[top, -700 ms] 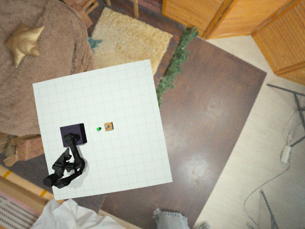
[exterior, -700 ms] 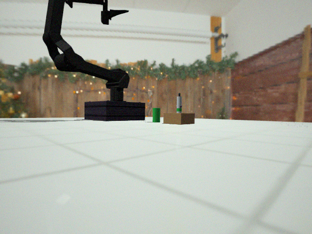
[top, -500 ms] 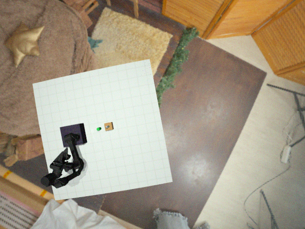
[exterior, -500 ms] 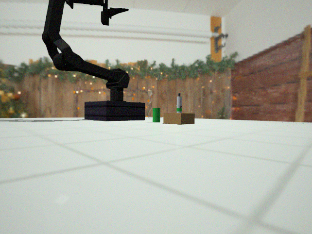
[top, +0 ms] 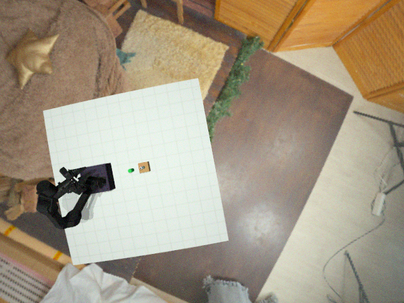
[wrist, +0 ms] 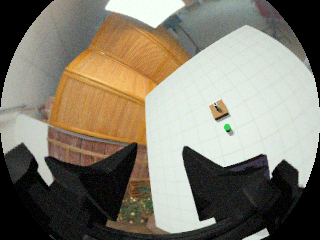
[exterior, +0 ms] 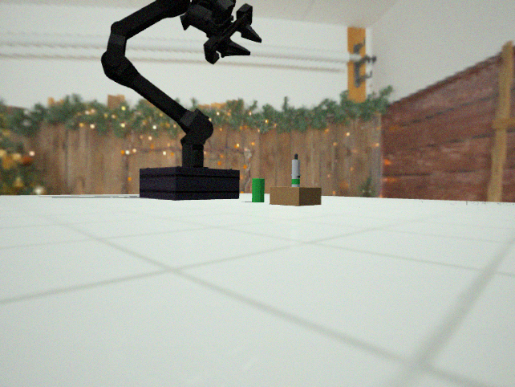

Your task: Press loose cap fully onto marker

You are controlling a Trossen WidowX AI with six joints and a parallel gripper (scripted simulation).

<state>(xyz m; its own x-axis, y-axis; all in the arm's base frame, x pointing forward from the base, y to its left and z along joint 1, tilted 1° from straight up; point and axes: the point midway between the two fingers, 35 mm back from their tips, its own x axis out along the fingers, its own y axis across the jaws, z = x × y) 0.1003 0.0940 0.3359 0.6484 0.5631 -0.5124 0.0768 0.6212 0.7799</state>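
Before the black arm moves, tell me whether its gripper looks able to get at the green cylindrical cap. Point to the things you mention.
Probably yes: the black gripper [exterior: 255, 46] [wrist: 160, 148] is open and high up, and the green cap [top: 130, 170] [exterior: 257, 190] [wrist: 227, 128] stands apart from the tan block [top: 146, 166] [exterior: 295, 196] [wrist: 218, 110], though close beside it.

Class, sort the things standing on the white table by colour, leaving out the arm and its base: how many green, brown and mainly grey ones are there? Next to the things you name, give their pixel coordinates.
Green: 1, the cap [top: 130, 170] [exterior: 258, 190] [wrist: 227, 128]
Brown: 1, the holder block [top: 145, 170] [exterior: 284, 196] [wrist: 220, 113]
Mainly grey: 1, the marker [exterior: 295, 168], upright in the block
Total: 3
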